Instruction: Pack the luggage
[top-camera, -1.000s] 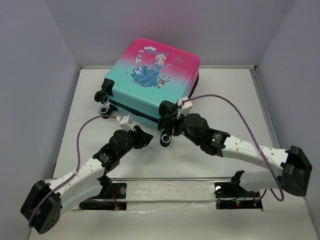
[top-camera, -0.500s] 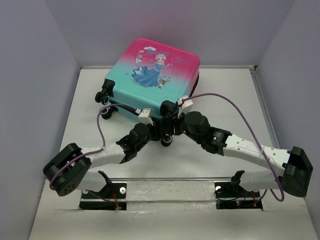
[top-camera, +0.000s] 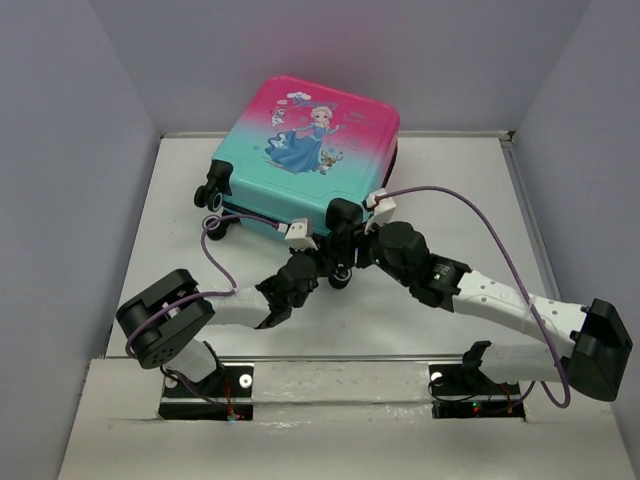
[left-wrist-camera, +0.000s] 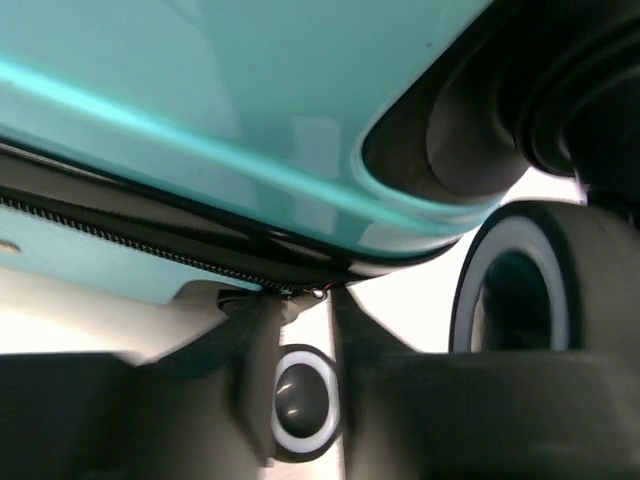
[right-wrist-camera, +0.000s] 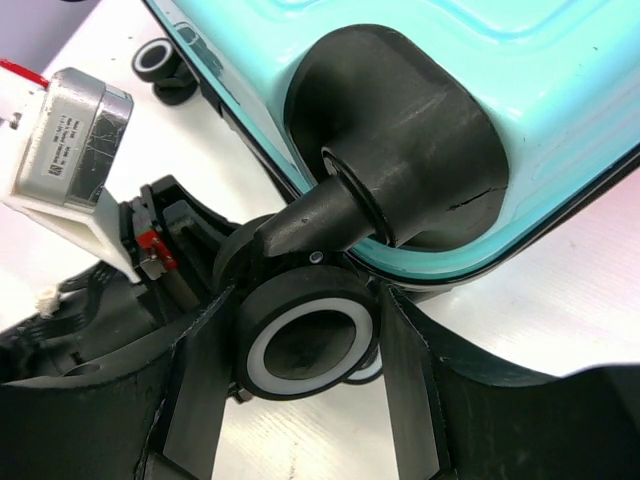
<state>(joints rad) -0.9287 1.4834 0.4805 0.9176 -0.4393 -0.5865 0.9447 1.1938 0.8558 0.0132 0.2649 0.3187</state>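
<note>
The luggage (top-camera: 300, 150) lies flat on the far middle of the table (top-camera: 450, 200), wheeled end to the near left. At its near corner, the right gripper (right-wrist-camera: 305, 330) has the corner wheel (right-wrist-camera: 305, 345) between its fingers. The left gripper (top-camera: 318, 262) sits just left, at the zipper (left-wrist-camera: 150, 245).

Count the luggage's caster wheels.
4. Left corner of the luggage: upper wheel, lower wheel. Near corner: gripped wheel between the right gripper's fingers, second wheel nearby. Others may be hidden.
</note>
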